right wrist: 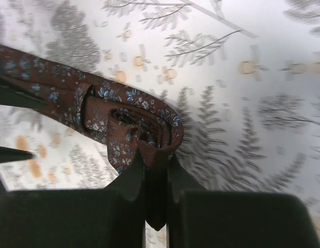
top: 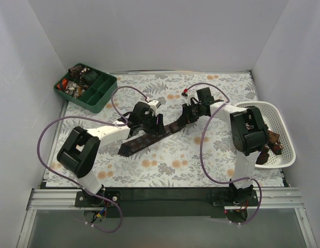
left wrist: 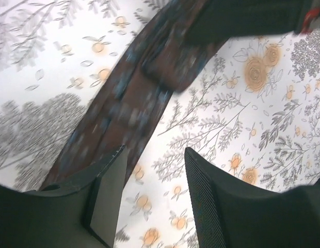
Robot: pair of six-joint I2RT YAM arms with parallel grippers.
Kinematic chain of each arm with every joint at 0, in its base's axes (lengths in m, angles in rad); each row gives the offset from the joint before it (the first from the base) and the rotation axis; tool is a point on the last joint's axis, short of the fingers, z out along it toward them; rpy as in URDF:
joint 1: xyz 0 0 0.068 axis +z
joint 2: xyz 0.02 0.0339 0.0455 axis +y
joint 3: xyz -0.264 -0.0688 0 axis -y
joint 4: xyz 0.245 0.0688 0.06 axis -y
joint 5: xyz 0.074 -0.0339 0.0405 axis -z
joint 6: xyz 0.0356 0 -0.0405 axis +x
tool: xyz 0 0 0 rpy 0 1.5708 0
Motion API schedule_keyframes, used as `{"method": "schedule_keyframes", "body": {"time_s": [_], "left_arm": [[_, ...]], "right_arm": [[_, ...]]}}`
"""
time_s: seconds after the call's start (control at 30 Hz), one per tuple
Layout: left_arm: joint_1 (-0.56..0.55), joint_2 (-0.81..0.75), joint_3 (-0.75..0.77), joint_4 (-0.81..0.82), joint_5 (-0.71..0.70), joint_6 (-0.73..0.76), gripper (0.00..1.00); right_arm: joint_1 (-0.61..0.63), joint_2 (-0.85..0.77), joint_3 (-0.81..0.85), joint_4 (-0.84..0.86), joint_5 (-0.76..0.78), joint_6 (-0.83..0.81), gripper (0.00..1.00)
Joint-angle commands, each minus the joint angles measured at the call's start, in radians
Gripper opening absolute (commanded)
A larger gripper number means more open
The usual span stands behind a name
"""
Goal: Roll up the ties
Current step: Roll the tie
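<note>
While the top view is a bit cluttered, you can make out the brown tie [top: 149, 138] lying diagonally across the middle of the flowery tablecloth [top: 175, 165]. The white basket [top: 263, 105] sits off to the right and the green divided tray [top: 100, 103] is back left.

On the left wrist cam, the left gripper [left wrist: 155, 199] is spread apart with only tablecloth between its fingers. The tie runs just past one finger and isn't clamped at all.

The right wrist cam is the interesting one. The right gripper [right wrist: 156, 173] is pressed together on a loose roll started at the tie's end, pinching just one fold at the bottom.

My worry is that the roll looks floppy and barely held. With nothing pinning the flat part, any turn or tug could drag the whole tie along or let the coil spring open.
</note>
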Motion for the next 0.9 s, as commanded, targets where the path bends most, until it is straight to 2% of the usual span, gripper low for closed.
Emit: {"method": "schedule_keyframes", "body": {"time_s": [0.0,0.2,0.43,0.6,0.87], "left_arm": [[0.027,-0.126,-0.04,-0.091,-0.061,0.066,0.46],[0.056,-0.284,-0.158,-0.175,-0.11,0.119,0.46],[0.076,-0.448,-0.279,-0.252,-0.139,0.12,0.45],[0.078,-0.516,-0.338,-0.263,-0.144,0.098,0.44],[0.082,-0.553,-0.378,-0.258,-0.133,0.093,0.43]], "right_arm": [[0.006,-0.069,0.111,-0.246,0.298,-0.174,0.01],[0.094,-0.078,0.197,-0.36,0.736,-0.25,0.01],[0.216,0.012,0.302,-0.447,1.127,-0.248,0.01],[0.294,0.124,0.427,-0.55,1.281,-0.16,0.01],[0.377,0.253,0.552,-0.683,1.367,0.008,0.01]]}}
